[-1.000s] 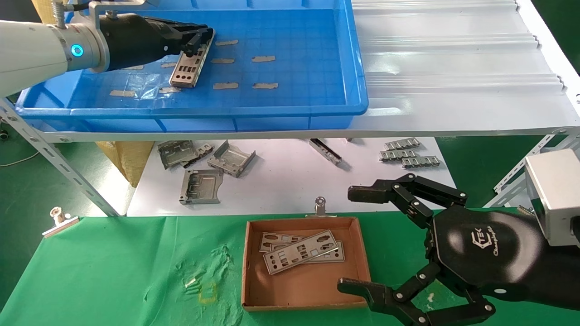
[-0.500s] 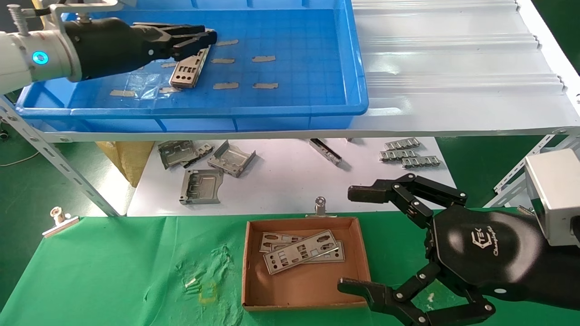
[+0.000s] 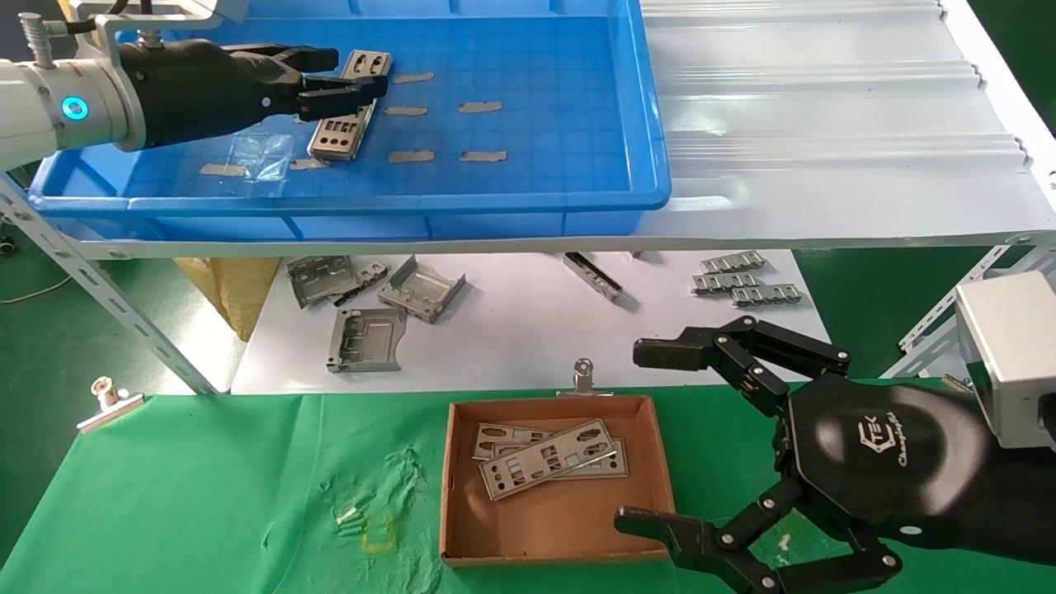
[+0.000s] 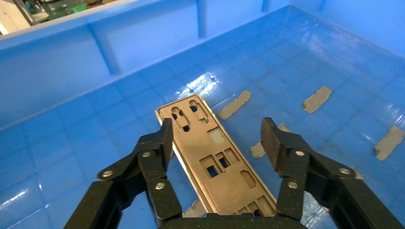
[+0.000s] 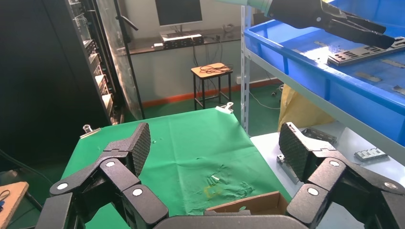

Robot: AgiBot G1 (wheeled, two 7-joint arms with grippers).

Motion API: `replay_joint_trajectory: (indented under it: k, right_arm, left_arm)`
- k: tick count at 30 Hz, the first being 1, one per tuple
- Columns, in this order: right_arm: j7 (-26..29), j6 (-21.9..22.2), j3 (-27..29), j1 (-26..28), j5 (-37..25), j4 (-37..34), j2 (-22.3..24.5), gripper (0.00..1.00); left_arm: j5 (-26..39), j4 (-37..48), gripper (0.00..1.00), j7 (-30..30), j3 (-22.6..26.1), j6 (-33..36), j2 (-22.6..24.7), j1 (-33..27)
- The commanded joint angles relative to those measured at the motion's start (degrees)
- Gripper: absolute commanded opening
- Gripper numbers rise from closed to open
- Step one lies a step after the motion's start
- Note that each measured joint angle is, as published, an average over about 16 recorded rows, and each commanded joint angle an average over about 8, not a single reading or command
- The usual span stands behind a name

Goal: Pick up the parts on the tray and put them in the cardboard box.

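One silver-grey punched plate [image 3: 340,125] lies flat on the floor of the blue tray [image 3: 536,107], near the middle of its width. My left gripper [image 3: 351,73] is open just above the plate's far half, one finger on either side and not touching it. In the left wrist view the plate [image 4: 215,162] lies between the spread fingers of that gripper [image 4: 217,138] on the tray floor [image 4: 76,162]. The brown cardboard box [image 3: 662,470] sits on the green cloth and holds a few plates [image 3: 549,458]. My right gripper [image 3: 643,437] hangs open and empty just right of the box.
Tan tape bits [image 3: 480,107] dot the tray floor. Under the shelf lie folded grey brackets [image 3: 363,305] and ridged strips [image 3: 742,280]. A white corrugated sheet [image 3: 825,124] lies right of the tray. A slanted shelf strut [image 3: 99,289] stands at left. Metal clips [image 3: 583,375] hold the cloth.
My left gripper's fingers have spread apart and drawn back a little to the left. The plate lies where it did. The right arm has not moved.
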Motion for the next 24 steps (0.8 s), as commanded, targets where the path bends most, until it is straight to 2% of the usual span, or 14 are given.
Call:
replay_joint_trajectory:
  k: [1,7,8,24]
  right_arm:
    - [0.00,0.00,0.00,0.00,0.00,0.00,0.00,1.00]
    - [0.00,0.00,0.00,0.00,0.00,0.00,0.00,1.00]
    - [0.00,0.00,0.00,0.00,0.00,0.00,0.00,1.00]
    - [0.00,0.00,0.00,0.00,0.00,0.00,0.00,1.00]
  left_arm:
    - [0.39,0.23,0.81,-0.32,0.28,-0.25,0.15,-0.17]
    - [0.69,0.46,0.06,-0.75,0.48,-1.13,0.60,0.05]
    - [0.69,0.46,0.00,-0.80,0.49,-1.17,0.66,0.10]
    - [0.79,0.27,0.00,-1.18,0.56,-1.69,0.87,0.42]
